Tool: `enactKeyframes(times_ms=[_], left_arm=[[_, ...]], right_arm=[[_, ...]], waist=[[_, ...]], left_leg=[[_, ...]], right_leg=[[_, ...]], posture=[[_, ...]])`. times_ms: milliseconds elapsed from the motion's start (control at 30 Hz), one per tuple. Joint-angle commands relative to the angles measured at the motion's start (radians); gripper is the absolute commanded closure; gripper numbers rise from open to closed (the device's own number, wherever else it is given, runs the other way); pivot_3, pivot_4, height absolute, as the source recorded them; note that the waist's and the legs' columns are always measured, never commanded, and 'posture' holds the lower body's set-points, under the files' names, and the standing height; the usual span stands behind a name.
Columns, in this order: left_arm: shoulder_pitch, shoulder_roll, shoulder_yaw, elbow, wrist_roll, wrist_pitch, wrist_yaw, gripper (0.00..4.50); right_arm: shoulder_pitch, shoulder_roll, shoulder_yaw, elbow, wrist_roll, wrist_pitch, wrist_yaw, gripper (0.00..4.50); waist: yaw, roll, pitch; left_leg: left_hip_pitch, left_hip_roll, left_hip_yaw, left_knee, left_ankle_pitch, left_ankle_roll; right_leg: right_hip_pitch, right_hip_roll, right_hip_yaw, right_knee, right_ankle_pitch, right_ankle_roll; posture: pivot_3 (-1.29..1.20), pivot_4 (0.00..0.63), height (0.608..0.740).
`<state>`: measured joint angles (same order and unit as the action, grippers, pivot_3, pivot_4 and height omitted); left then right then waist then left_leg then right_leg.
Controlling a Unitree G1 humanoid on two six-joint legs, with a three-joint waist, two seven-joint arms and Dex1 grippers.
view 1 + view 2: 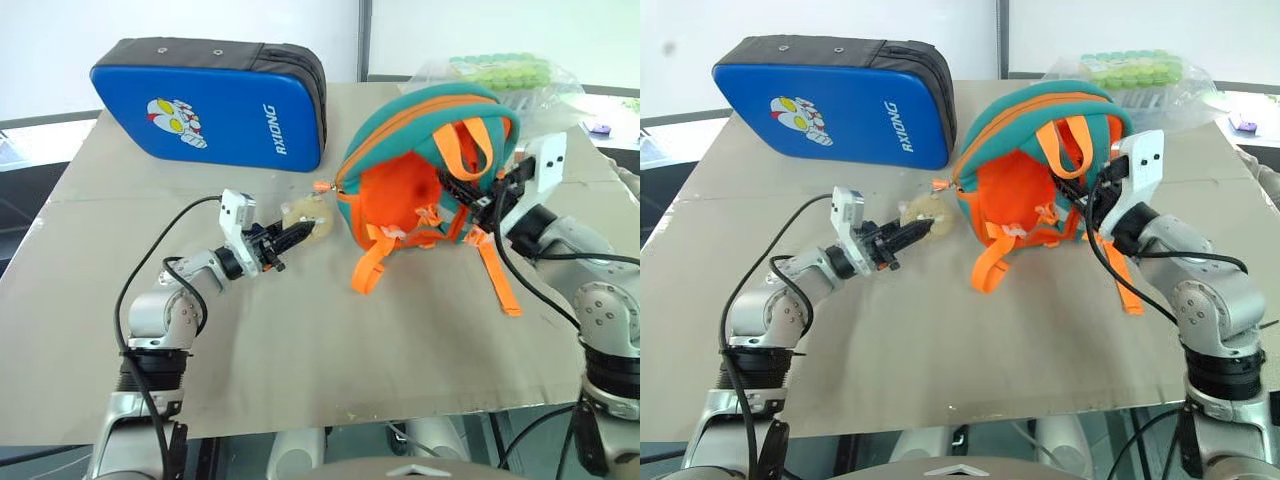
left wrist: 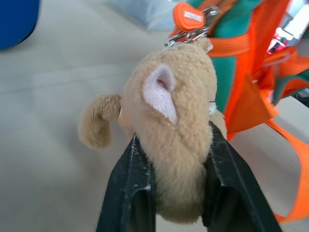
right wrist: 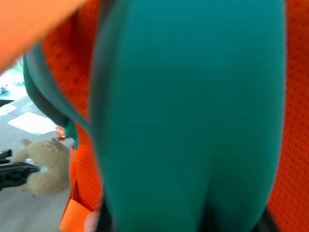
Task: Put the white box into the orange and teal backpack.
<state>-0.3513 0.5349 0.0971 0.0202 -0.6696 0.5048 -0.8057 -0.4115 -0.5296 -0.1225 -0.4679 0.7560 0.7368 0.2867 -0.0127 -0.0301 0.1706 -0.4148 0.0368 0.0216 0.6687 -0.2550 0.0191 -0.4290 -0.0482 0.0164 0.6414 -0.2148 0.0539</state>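
1. Left wrist view: the left gripper has its two black fingers on either side of the tan plush toy, which fills the gap between them. The jaws stand part open around the plush, pressing its sides. The toy hangs by a short chain and an orange tag from the orange and teal backpack.

2. Left eye view: the backpack lies on the desk with its orange back panel and straps facing the camera. The right gripper is at the straps, beside the teal rim; whether its fingers are open or closed on a strap cannot be told (the right wrist view gives teal and orange fabric at close range).

3. Location of the task's thing: the white box cannot be seen on the desk; whether it already sits inside the backpack cannot be told.

4. Risk A, by judgement: the plush is soft and compressible, so a loose hold may let it slip out, and the backpack then loses its anchor on that side.

5. Risk B: a pull on the toy loads the small chain, not the bag body; the bag may swing or roll instead of opening.

6. Risk C: loose orange straps trail near the right arm's cable and may snag a finger.

7. Risk D: the blue padded case and the clear bag of green-capped tubes lie close behind; a sliding backpack could push against them.
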Motion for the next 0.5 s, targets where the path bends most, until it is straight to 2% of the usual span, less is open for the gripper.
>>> enactKeyframes(times_ms=[33,100,133,167,267,333,500], left_arm=[[0.077,0.064,0.072,-0.187,-0.027,-0.002,-0.036,1.52],[0.148,0.097,0.093,-0.265,-0.046,0.025,-0.047,0.71],[0.174,0.108,0.101,-0.290,-0.053,0.031,-0.053,0.11],[0.197,0.116,0.107,-0.309,-0.055,0.030,-0.058,0.01],[0.262,0.127,0.129,-0.350,-0.043,0.015,-0.057,0.01],[0.334,0.147,0.134,-0.377,-0.004,-0.033,-0.090,0.01],[0.495,0.144,0.198,-0.450,-0.021,-0.064,-0.098,0.01]], right_arm=[[0.091,-0.183,-0.058,-0.159,0.081,0.049,0.208,1.59],[0.171,-0.284,-0.104,-0.196,0.118,0.073,0.308,0.74],[0.205,-0.321,-0.120,-0.205,0.125,0.074,0.342,0.19],[0.234,-0.341,-0.138,-0.208,0.128,0.068,0.363,0.04],[0.305,-0.363,-0.204,-0.198,0.107,0.041,0.369,0.04],[0.392,-0.390,-0.268,-0.211,0.075,0.003,0.436,0.04],[0.592,-0.386,-0.409,-0.222,0.029,-0.065,0.536,0.04]], waist=[[0.002,0.000,0.000],[0.002,0.000,0.000],[0.002,0.000,0.000],[0.003,0.000,0.000],[0.003,0.000,0.000],[0.004,0.000,0.000],[0.007,-0.001,-0.001]], left_leg=[[-0.001,0.000,0.000,0.000,0.000,0.000],[-0.001,0.000,-0.001,-0.001,0.000,0.000],[0.000,0.001,-0.001,-0.002,0.000,0.000],[0.000,0.001,-0.001,-0.002,0.000,0.000],[0.000,0.001,0.000,-0.001,0.000,0.000],[0.000,0.000,0.000,0.000,0.000,0.000],[0.003,0.001,0.000,0.001,0.000,0.000]], right_leg=[[0.000,0.000,0.000,-0.001,0.000,0.000],[0.000,0.000,0.000,-0.001,0.000,0.000],[0.000,-0.001,0.000,-0.003,0.000,0.000],[0.001,-0.001,0.000,-0.003,0.000,0.000],[0.002,-0.001,-0.001,-0.003,0.000,0.000],[0.002,0.000,-0.001,-0.003,0.000,0.000],[0.005,0.000,-0.001,-0.003,-0.003,-0.004]], posture=[[0.00,0.150,0.740],[0.00,0.150,0.740],[0.00,0.150,0.740],[0.00,0.150,0.740],[0.00,0.150,0.740],[0.00,0.150,0.740],[0.00,0.150,0.740]])
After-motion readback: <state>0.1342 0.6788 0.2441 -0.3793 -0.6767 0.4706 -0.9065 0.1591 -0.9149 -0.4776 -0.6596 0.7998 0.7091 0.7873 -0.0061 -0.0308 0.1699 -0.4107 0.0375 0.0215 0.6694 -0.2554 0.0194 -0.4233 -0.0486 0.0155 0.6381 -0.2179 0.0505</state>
